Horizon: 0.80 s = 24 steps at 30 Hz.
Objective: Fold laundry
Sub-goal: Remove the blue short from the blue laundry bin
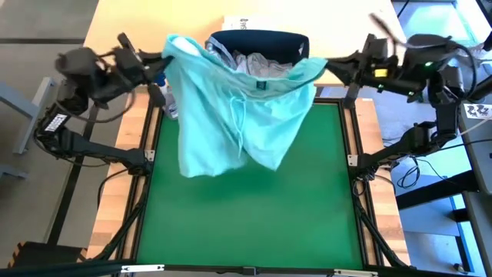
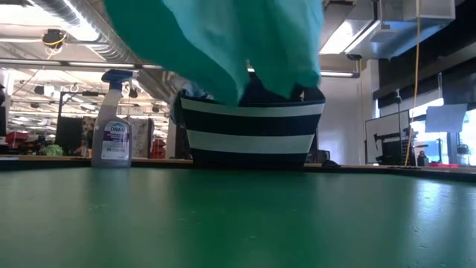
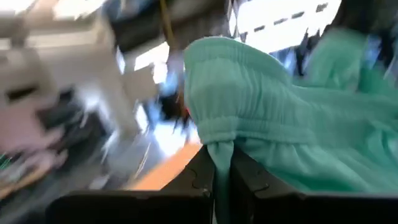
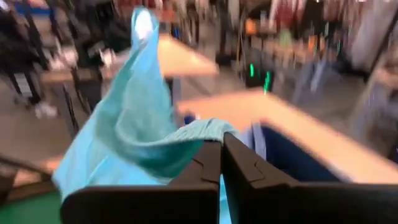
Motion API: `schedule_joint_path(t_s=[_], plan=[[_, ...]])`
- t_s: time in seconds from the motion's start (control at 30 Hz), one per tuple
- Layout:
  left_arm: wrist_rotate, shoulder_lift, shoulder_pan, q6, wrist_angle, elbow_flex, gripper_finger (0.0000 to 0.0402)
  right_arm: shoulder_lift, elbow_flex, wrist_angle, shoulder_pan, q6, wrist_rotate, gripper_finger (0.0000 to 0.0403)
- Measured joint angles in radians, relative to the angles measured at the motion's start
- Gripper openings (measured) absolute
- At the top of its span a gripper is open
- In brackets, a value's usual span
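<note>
1. Left gripper (image 1: 164, 55), at about ten o'clock over the bench (image 1: 254, 223), has its jaws clenched on one waistband corner of the mint-teal garment (image 1: 231, 115).
2. The garment hangs spread between both arms, above the bench's twelve o'clock edge, in front of the striped basket (image 2: 253, 134); other laundry (image 1: 254, 65) lies inside.
3. Right gripper (image 1: 327, 65), at two o'clock, grasps the opposite corner.
4. The step looks like lifting out and spreading; next, lowering it flat calls for both arms moving together toward six o'clock.
</note>
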Motion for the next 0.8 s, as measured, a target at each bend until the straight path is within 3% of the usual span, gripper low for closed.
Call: schedule_joint_path(t_s=[0.2, 0.37, 0.47, 0.67, 0.8], plan=[[0.02, 0.031, -0.001, -0.066, -0.201, 0.0, 0.0014, 0.034, -0.001, -0.208, 0.0, 0.068, 0.027, 0.0001], [0.066, 0.051, -0.022, -0.184, -0.338, -0.001, 0.0014, 0.048, -0.007, -0.364, 0.0, 0.072, 0.116, 0.0001], [0.061, 0.054, -0.055, -0.265, -0.387, -0.002, 0.0014, 0.038, -0.044, -0.377, 0.001, 0.068, 0.168, 0.0001], [0.035, 0.055, -0.149, -0.408, -0.387, -0.044, 0.0014, 0.014, -0.128, -0.387, 0.002, 0.057, 0.176, 0.0001], [-0.02, 0.055, -0.221, -0.505, -0.38, -0.083, 0.0014, 0.002, -0.165, -0.388, 0.07, 0.067, 0.196, 0.0001]])
